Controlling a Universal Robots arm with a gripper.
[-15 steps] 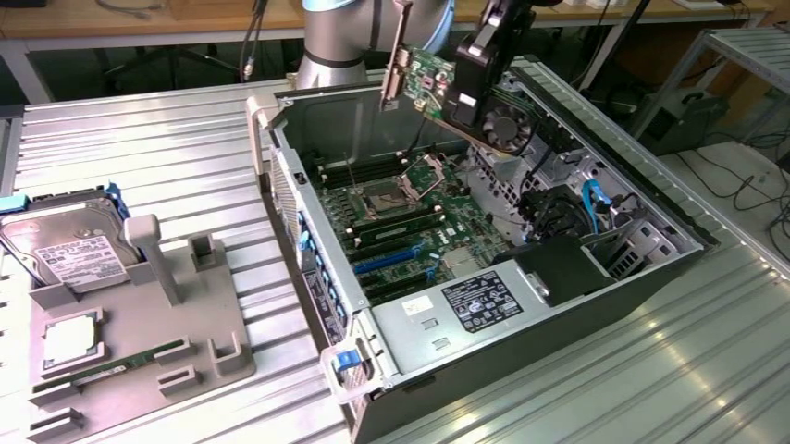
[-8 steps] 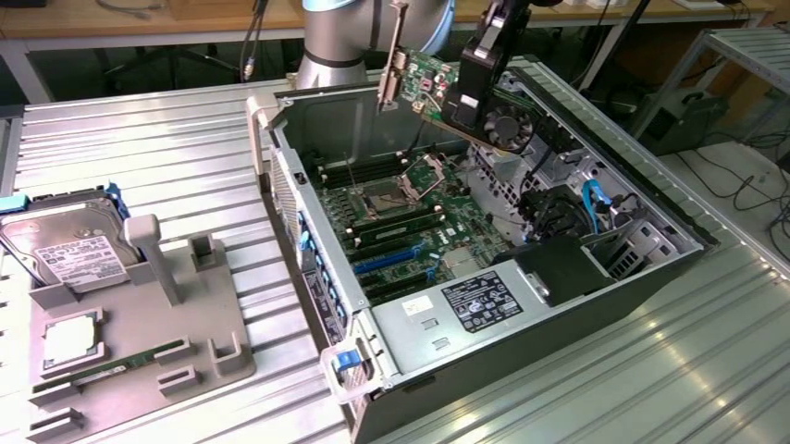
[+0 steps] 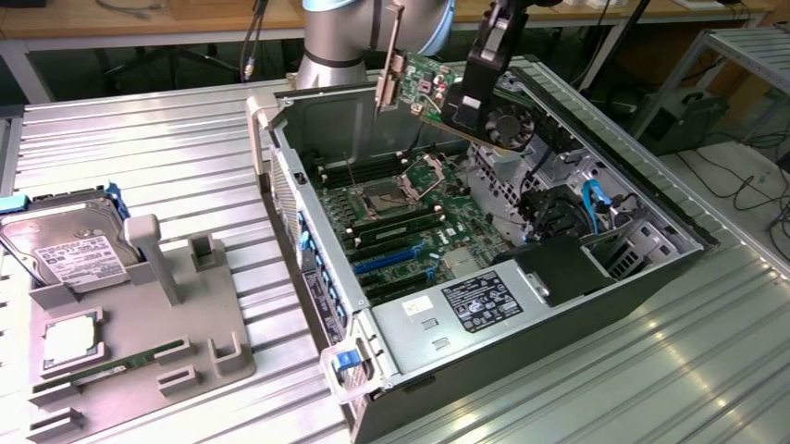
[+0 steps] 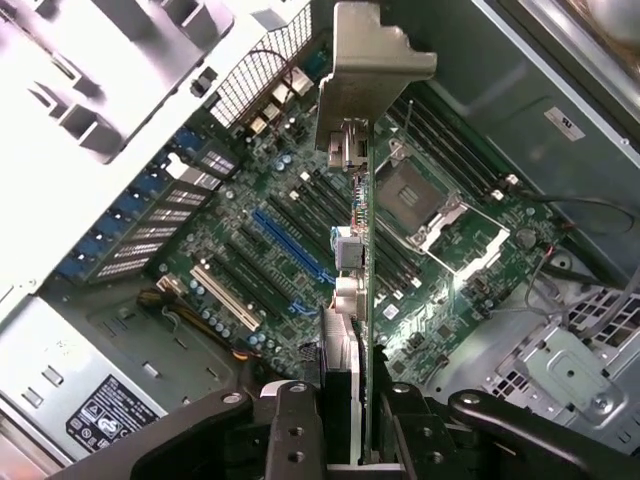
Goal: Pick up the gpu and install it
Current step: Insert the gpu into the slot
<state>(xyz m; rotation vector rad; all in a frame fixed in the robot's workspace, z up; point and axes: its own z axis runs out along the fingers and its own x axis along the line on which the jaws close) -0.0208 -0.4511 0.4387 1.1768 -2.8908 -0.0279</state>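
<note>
Grey parts tray [image 3: 185,310] holding hard drive [image 3: 68,250], processor [image 3: 72,340] and memory stick [image 3: 111,363], open computer case [image 3: 531,361] containing power supply [image 3: 475,305] and motherboard [image 3: 408,217], gpu [image 3: 432,92] hanging above the case, gripper [image 3: 491,55] fingers [image 4: 295,420] pinching the card's edge.

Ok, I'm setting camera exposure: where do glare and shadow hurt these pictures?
Exterior view: the ribbed metal table glares at the exterior view's right, while the computer case interior sits in shade. Wrist view: the parts holder beyond the case is washed out white, and a bright glint lies on the motherboard beside the gpu.
</note>
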